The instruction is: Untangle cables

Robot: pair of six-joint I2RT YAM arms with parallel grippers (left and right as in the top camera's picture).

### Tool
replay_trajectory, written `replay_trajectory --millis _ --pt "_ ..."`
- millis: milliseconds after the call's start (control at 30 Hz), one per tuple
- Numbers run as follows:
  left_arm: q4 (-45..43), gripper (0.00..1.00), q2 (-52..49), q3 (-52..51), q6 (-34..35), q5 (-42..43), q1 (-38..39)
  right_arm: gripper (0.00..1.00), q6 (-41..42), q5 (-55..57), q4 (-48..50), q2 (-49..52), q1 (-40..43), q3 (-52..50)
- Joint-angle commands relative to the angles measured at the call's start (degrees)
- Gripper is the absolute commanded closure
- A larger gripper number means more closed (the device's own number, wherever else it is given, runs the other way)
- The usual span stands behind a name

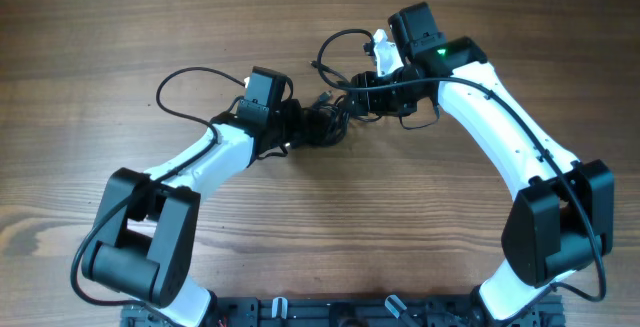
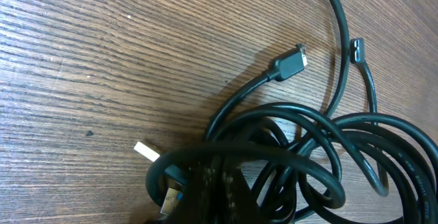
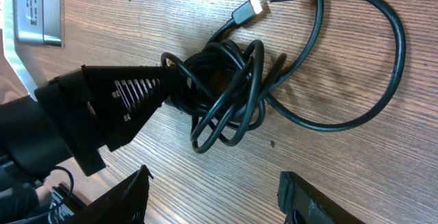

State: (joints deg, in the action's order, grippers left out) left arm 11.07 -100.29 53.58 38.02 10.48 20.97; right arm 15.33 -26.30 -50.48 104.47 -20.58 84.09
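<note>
A brown wooden table with streaky grain fills the view; a black rail lines its near edge.

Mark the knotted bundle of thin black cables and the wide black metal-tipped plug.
knotted bundle of thin black cables [image 3: 204,73]: right wrist view, on the dense middle coils.
wide black metal-tipped plug [image 2: 287,65]: left wrist view, on its black body.
</note>
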Motion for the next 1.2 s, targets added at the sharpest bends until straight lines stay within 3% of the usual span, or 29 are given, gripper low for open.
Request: replay_trajectory --millis 0,267,433,700,867,1000,1167 --pt "0.57 0.96 4.33 0.0 -0.28 -0.94 0.13 0.37 -2.32 -0.79 -0.15 -1.07 -0.15 0.33" --pt "7.15 0.96 16.15 0.0 -0.28 1.66 0.13 0.37 -6.54 -12.02 0.66 -1.07 -0.42 0.33" --pt "12.31 0.96 16.65 -0.02 -0.28 -0.63 0.2 0.42 -5.9 -19.78 4.11 -1.09 -1.73 0.33" --pt "16.5 0.96 16.61 -0.02 0.37 -5.64 0.13 0.45 4.04 -20.94 6.58 -3.28 -1.81 1.62" --pt "11.34 0.96 16.61 -0.02 11.96 -4.79 0.13 0.66 19.76 -19.65 10.88 -2.43 -4.09 0.39" --pt "9.18 0.96 16.61 -0.02 19.67 -4.11 0.13 0.67 26.62 -19.61 16.04 -2.01 -5.53 0.2" --pt "3.08 0.96 17.46 -0.02 19.43 -3.87 0.13 0.69 28.46 -14.58 15.28 0.2 -6.19 0.02"
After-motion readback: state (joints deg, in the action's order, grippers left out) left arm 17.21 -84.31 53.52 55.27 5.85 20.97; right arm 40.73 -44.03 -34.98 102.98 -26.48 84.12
